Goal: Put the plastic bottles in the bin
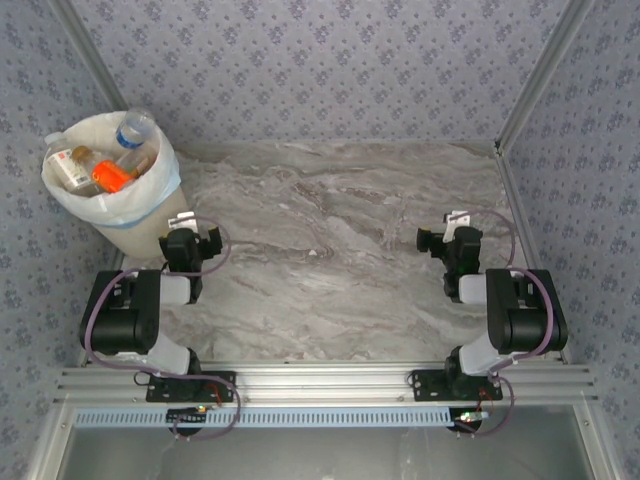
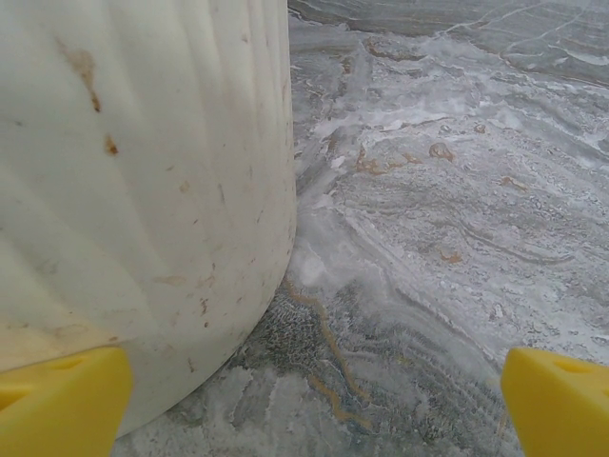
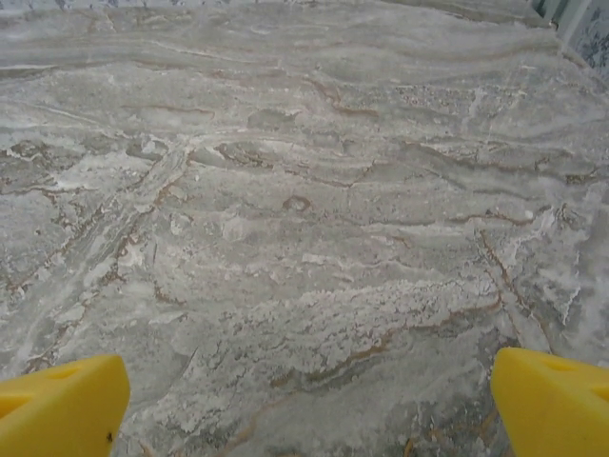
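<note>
At the far left stands the tall round pale bin (image 1: 140, 232) with its white plastic bag liner (image 1: 62, 190) folded over the rim. The small clear plastic bottles (image 1: 112, 176) lie heaped inside it. One with an orange label rests near the middle of the heap, and a pale-labelled one (image 1: 72, 160) is beside it on the left. A blue-capped one (image 1: 133, 130) leans at the far rim and pokes up above the bag. Just to the right of the bin's base, on the near side, hovers the left gripper (image 1: 192, 232) with its jaws spread wide and nothing held between them. In its wrist view the yellow fingertips (image 2: 62, 400) sit at the two lower corners. The bin's ribbed wall (image 2: 143, 190), flecked with brown stains, rises close in front of the left finger, and I cannot tell whether they touch. The grey marble-patterned tabletop (image 1: 340, 230) stretches away to the right of the bin. Well apart from the bin, towards the right edge of that tabletop, sits the right gripper (image 1: 447, 232). Its jaws are also parted as wide as they go and grip nothing. Its own camera shows the yellow fingertips (image 3: 552, 400) low over the veined stone (image 3: 304, 209).
</note>
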